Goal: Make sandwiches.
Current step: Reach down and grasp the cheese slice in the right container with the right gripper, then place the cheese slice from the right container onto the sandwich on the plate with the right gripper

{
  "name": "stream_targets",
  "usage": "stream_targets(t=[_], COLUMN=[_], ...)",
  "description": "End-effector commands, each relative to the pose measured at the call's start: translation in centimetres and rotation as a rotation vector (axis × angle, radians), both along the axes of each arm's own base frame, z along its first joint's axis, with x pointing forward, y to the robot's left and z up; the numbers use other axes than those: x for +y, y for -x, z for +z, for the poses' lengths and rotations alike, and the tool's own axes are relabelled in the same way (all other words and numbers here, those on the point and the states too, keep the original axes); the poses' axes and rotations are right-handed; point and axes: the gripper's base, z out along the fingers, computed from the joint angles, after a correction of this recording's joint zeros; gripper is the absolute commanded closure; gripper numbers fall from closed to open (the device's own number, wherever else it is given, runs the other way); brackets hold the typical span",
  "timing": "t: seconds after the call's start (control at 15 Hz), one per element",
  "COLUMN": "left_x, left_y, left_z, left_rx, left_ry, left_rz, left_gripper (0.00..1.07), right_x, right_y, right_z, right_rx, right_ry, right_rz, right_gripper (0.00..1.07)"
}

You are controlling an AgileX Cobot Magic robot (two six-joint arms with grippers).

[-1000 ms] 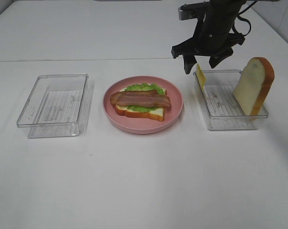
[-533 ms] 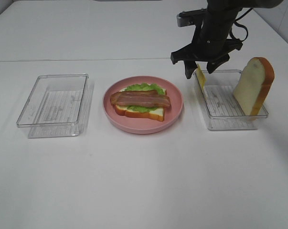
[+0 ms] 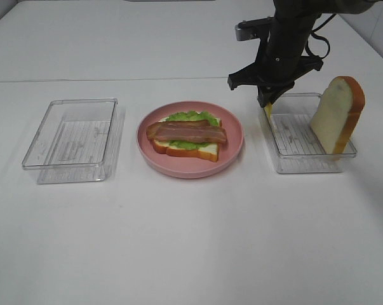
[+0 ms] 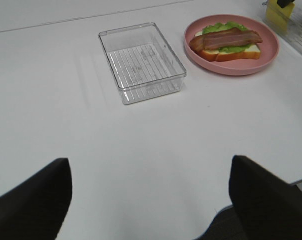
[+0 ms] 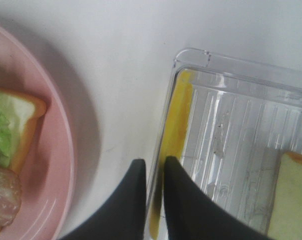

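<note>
Closed down from a wide spread a second ago, the right gripper (image 3: 268,101) now pinches the yellow cheese slice (image 5: 177,120), which stands against the plate-side wall of its clear tray (image 3: 305,168). That wall may be caught between the fingers too, so a lift could drag the tray. Cheese looks like the next layer. A bread slice (image 3: 337,114) leans in the same tray. Further off, the unfinished sandwich (image 3: 188,135) of bread, lettuce and bacon lies on the pink plate (image 3: 191,171). Beyond it is a second tray (image 3: 70,166), and the left gripper (image 4: 151,190) hangs spread wide, holding nothing.
</note>
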Motion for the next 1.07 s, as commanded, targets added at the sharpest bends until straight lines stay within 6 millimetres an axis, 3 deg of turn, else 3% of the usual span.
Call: stream_targets(t=[0.07, 0.33, 0.8, 1.07], left_x=[0.0, 0.0, 0.0, 0.0], left_y=[0.1, 0.1, 0.1, 0.1], left_z=[0.0, 0.0, 0.0, 0.0], left_rx=[-0.021, -0.021, -0.021, -0.021], left_ry=[0.008, 0.008, 0.008, 0.008], left_rz=[0.003, 0.003, 0.003, 0.003], left_gripper=[0.25, 0.25, 0.25, 0.25], right_x=[-0.1, -0.1, 0.0, 2.0], right_y=[0.0, 0.1, 2.1, 3.3], right_z=[0.0, 0.8, 9.3, 11.2], right_rx=[0.006, -0.007, -0.147, -0.114], right_ry=[0.014, 0.01, -0.121, -0.356], right_rz=[0.005, 0.006, 0.027, 0.115], right_gripper=[1.07, 1.07, 1.07, 1.07])
